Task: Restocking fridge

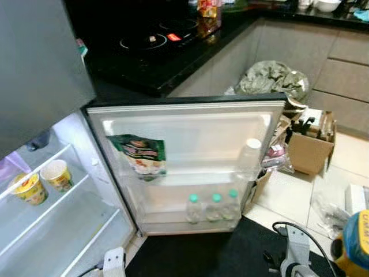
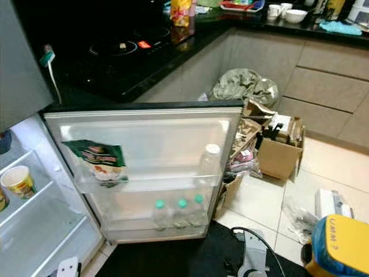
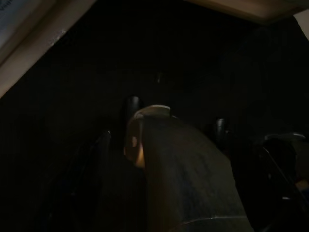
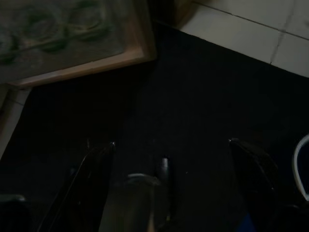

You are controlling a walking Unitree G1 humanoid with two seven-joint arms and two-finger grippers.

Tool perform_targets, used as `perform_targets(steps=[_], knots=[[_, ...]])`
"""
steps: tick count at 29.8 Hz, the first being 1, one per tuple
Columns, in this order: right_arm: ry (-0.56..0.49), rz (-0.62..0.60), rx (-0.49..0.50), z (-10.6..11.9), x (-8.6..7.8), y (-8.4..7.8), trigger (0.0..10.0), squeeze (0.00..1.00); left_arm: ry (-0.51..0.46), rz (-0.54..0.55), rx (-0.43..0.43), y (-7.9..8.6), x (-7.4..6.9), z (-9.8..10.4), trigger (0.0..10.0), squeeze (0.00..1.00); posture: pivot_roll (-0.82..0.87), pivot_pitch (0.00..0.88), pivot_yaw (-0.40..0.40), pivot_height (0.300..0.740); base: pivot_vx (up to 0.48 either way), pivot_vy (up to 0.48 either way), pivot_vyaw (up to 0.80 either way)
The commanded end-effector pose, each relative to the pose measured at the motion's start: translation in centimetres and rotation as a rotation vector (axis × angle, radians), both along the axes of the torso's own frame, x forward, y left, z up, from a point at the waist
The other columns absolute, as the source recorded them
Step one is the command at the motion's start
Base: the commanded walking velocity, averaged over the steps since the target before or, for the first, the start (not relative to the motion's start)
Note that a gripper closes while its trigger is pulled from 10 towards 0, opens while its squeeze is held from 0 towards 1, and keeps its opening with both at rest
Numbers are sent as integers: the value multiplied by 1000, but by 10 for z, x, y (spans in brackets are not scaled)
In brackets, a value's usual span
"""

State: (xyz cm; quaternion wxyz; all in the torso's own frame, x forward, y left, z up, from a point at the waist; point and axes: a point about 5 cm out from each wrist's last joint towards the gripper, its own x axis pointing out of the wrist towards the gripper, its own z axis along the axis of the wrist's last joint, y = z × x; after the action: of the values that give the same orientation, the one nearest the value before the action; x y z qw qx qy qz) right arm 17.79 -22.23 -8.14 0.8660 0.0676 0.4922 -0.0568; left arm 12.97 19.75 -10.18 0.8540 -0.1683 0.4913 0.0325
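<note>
Nearest, low down: both arms hang over a black mat (image 1: 196, 254) on the floor in front of the fridge. Right gripper (image 4: 176, 188) spread wide, nothing btwn its fingers (image 4: 253, 179), pointing down at the mat. Left gripper (image 3: 161, 140) in v. dark wrist view; a pale curved object (image 3: 183, 169) sits right btwn its fingers (image 3: 131, 107), but can't tell if it's clamped or what it is.

By the robot's right side, a blue-and-yellow pack (image 2: 340, 245) at the frame's lower right corner, beside a grey arm part w/ black cable (image 1: 297, 248).

Next out: fridge door (image 1: 184, 124) swung fully open. Bottom door rack holds three bottles (image 1: 213, 208) w/ green caps, side by side, toward the rack's right end. Upper door rack: green snack bag (image 1: 141, 154) at its left end, a clear white-capped bottle (image 1: 249, 156) at its right end. All well apart from both grippers.

Fridge interior to the left, lit: two printed cups (image 1: 43, 180) on a clear shelf (image 1: 34, 225), near its front edge.

Right of door: open cardboard box (image 1: 308, 147) on tiled floor, and a full grey-green bin bag (image 1: 274, 79).

Far: black counter w/ hob (image 1: 153, 40), grey cabinets; bowls and cups (image 2: 288, 11) at far counter edge.
</note>
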Motion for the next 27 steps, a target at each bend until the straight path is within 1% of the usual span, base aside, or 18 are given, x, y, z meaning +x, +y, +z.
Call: perform_targets(steps=[1, 4, 5, 7, 13, 16, 27], knots=[[-12, -5, 3, 2, 3, -3, 10000, 0, 21, -1, -5, -1, -5, -2, 10000, 0, -36, 0, 17, 740, 0, -465, 0], [-11, 1, 3, 2, 3, -3, 10000, 0, 23, -1, -5, -1, -6, -2, 10000, 0, -36, 0, 17, 740, 0, -465, 0], [-17, 31, 27, 2, 3, -1, 10000, 0, 25, -1, -6, -2, -7, -3, 10000, 0, -39, 0, 20, 740, 0, -465, 738], [-19, 60, 44, 2, 2, 2, 10000, 0, 27, -1, -6, -2, -7, -3, 10000, 0, -39, 0, 20, 740, 0, -465, 731], [-12, 80, 45, 0, 0, 4, 10000, 0, 34, 5, -6, -1, -10, -3, 10000, 0, -38, 0, 20, 740, 0, -465, 728], [-10, 88, 45, 0, 0, 4, 10000, 0, 31, 23, -11, 0, -9, -3, 10000, 0, -36, 0, 22, 740, 0, 0, 731], [-8, 105, 43, 0, -1, 1, 10000, 0, 22, 27, -13, 1, -5, -2, 10000, 0, -41, 0, 23, 740, 0, 0, 731]])
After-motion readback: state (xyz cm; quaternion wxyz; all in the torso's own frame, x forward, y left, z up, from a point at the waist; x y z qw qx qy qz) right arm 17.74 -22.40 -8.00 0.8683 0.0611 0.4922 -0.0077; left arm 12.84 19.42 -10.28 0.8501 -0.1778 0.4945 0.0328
